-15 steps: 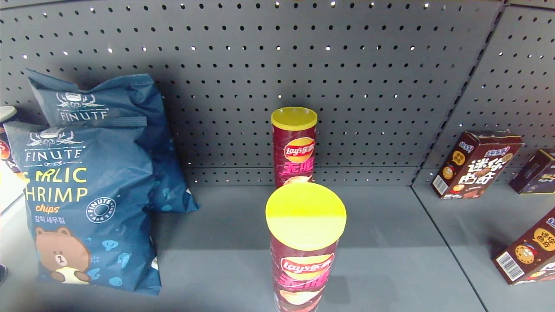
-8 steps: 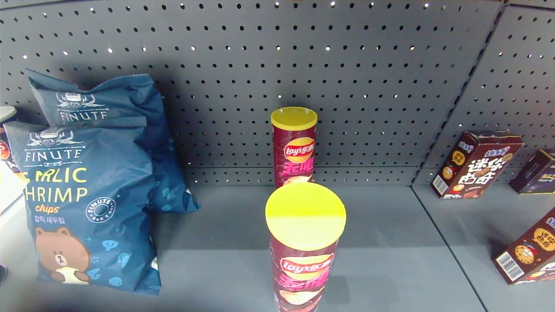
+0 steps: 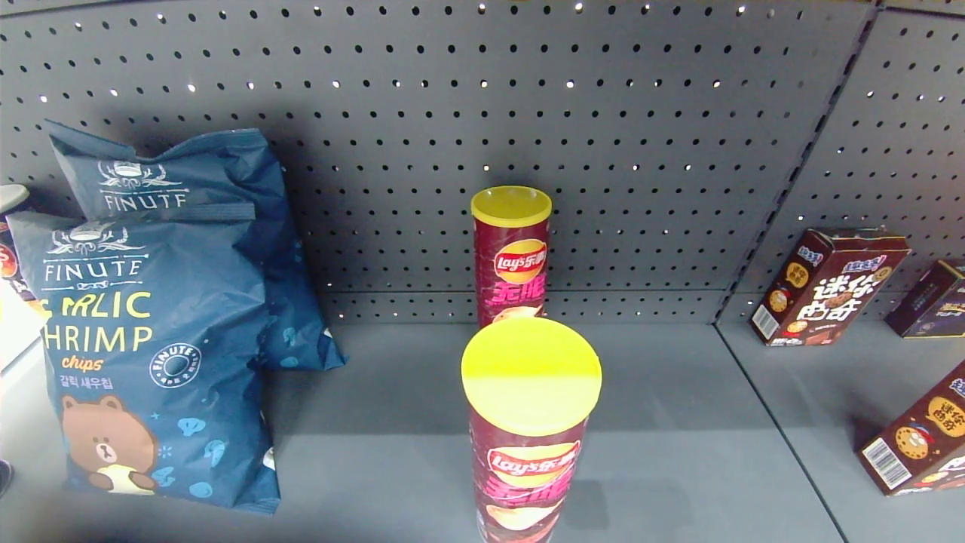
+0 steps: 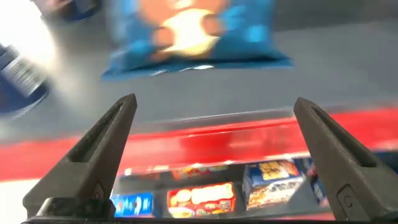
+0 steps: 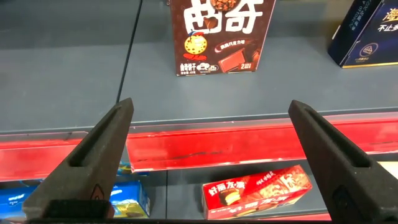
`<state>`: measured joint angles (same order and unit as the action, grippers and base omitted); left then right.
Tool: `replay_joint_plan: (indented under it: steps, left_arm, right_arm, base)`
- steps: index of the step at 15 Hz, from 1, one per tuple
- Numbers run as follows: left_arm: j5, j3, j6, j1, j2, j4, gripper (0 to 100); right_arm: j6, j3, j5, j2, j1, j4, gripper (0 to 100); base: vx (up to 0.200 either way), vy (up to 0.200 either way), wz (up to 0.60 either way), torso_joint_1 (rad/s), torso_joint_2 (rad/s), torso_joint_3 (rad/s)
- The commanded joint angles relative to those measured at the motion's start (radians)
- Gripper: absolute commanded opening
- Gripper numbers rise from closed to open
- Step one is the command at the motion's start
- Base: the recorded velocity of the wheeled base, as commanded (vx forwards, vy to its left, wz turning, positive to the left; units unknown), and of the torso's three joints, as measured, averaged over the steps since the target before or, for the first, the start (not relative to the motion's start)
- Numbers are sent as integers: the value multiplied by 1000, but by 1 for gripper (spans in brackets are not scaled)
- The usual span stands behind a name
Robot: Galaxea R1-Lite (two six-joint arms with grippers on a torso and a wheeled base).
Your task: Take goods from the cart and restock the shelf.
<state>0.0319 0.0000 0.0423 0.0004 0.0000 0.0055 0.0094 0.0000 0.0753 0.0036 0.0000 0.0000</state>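
Observation:
Two maroon chip cans with yellow lids stand on the grey shelf in a line: the near can at the front, the far can against the pegboard. Two blue shrimp chip bags lean at the shelf's left. In the left wrist view my left gripper is open and holds nothing, just in front of the red shelf edge, with a blue bag beyond it. In the right wrist view my right gripper is open and holds nothing, before a brown cookie box.
Brown cookie boxes stand on the adjoining shelf section to the right, with dark blue boxes beyond. A lower shelf holds red and blue boxes. Open shelf floor lies between the cans and the bags and to the cans' right.

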Motion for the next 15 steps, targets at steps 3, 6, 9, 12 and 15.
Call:
replay_joint_plan:
  steps: [3, 6, 9, 12, 15]
  left_arm:
    - [-119, 0, 50, 0, 2, -1, 100]
    - [-139, 0, 48, 0, 2, 1, 100]
    - [-133, 0, 33, 0, 2, 1, 100]
    - [-133, 0, 34, 0, 2, 1, 100]
    - [-133, 0, 33, 0, 2, 1, 100]
  right_arm:
    - [0, 0, 0, -1, 0, 0, 100]
    - [0, 0, 0, -1, 0, 0, 100]
    - [0, 0, 0, -1, 0, 0, 100]
    - [0, 0, 0, -1, 0, 0, 100]
    - [0, 0, 0, -1, 0, 0, 100]
  base:
    - [0, 0, 0, 0, 0, 0]
    - [0, 0, 0, 0, 0, 0]
    - [0, 0, 0, 0, 0, 0]
    - [0, 0, 0, 0, 0, 0]
    - [0, 0, 0, 0, 0, 0]
